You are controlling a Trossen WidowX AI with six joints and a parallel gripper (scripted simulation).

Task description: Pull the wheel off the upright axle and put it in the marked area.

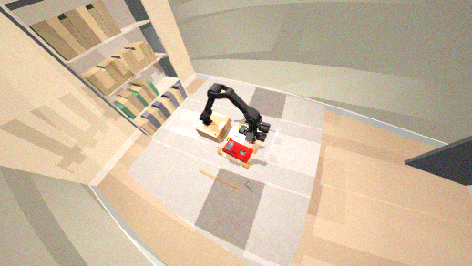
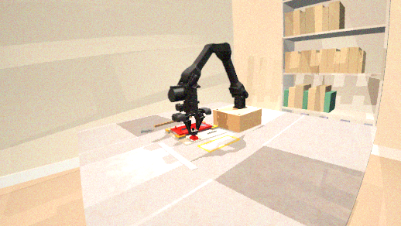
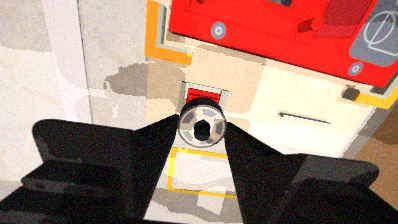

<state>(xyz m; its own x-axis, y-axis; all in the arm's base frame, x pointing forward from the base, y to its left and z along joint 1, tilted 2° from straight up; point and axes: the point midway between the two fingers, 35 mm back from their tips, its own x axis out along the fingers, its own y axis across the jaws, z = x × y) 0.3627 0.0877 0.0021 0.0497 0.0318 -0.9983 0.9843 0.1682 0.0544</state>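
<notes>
Gripper (image 3: 201,129) fingers clamp the wheel (image 3: 202,124) rim at 9 and 3 o'clock while it sits on the axle above the red base (image 3: 205,95), with the yellow-outlined area (image 3: 200,172) at 6 o'clock; the wheel appears small, rigid and light, so a level rim grip should suit.

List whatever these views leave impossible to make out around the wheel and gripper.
- Axle: wrist view, hidden beneath the wheel.
- Wheel: top view, hidden under the gripper; exterior view, too small.
- Marked area: wrist view, its right side is covered by the right finger.
- Red board: wrist view, cut off by the top edge.
</notes>
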